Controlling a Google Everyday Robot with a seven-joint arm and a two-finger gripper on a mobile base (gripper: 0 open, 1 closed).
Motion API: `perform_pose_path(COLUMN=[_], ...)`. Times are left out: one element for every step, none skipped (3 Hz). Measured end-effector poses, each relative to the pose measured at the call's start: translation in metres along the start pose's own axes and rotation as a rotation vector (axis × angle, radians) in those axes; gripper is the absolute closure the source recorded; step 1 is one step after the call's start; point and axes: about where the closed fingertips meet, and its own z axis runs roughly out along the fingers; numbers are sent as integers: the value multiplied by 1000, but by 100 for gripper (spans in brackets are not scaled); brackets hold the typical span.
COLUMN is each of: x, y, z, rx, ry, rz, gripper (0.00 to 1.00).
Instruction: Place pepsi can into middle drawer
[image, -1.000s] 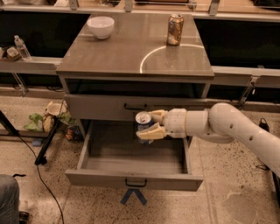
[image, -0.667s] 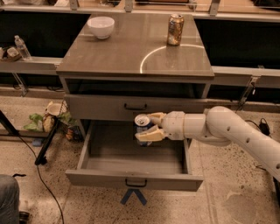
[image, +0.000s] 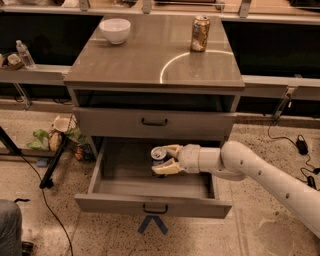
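the pepsi can is gripped by the tool and held upright at its tip. the open middle drawer is seen directly below the tool.

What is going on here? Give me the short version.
The robot's arm reaches in from the right, and its gripper is closed around a soda can. It holds the can upright inside the open lower drawer, toward the back. The can has not been let go, and whether it touches the drawer floor cannot be told. The drawer above is shut. On the cabinet top stand a white bowl and a gold can, both untouched.
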Motion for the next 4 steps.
perform_pose_path(x=[32,57,92,121], y=[-7,-14,-18,-18], z=[18,33,63,84], rx=[-9,-31,-93,-112], ry=[-11,-33,-7,12], rz=[-48,-81,-134,-132], gripper=[100,100,100,100])
